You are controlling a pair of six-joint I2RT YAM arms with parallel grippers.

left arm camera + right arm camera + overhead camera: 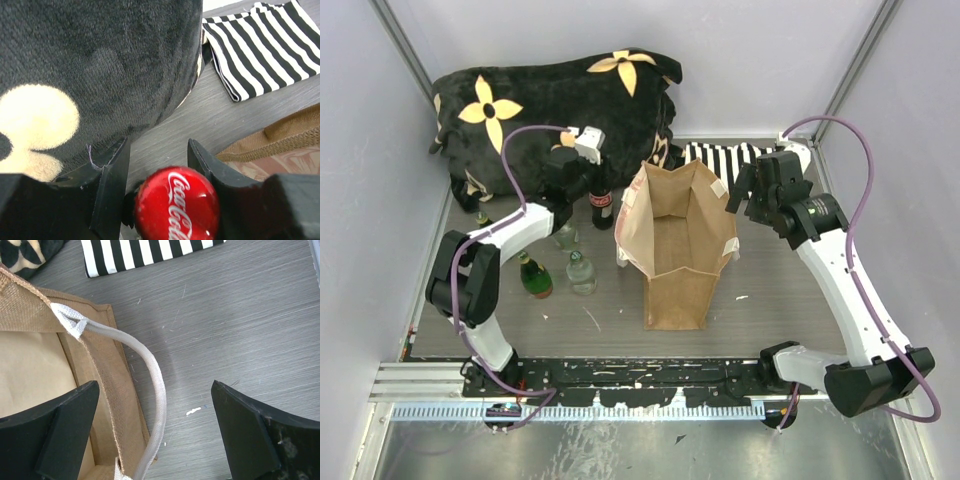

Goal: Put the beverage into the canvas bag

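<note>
The beverage, a dark Coca-Cola bottle (601, 203) with a red cap (176, 205), stands just left of the canvas bag. The tall tan canvas bag (675, 250) stands open at the table's middle and looks empty inside. My left gripper (590, 175) sits over the bottle's top. In the left wrist view the left gripper (159, 167) has its jaws narrowed around the cap. My right gripper (744, 193) is open and empty at the bag's right rim. In the right wrist view the right gripper (155, 425) straddles the bag's white handle (152, 377).
A black plush cushion (550, 95) with cream flowers fills the back left. A black-and-white striped cloth (725, 157) lies behind the bag. A green bottle (534, 277) and clear bottles (581, 272) stand left of the bag. Grey walls close in on both sides.
</note>
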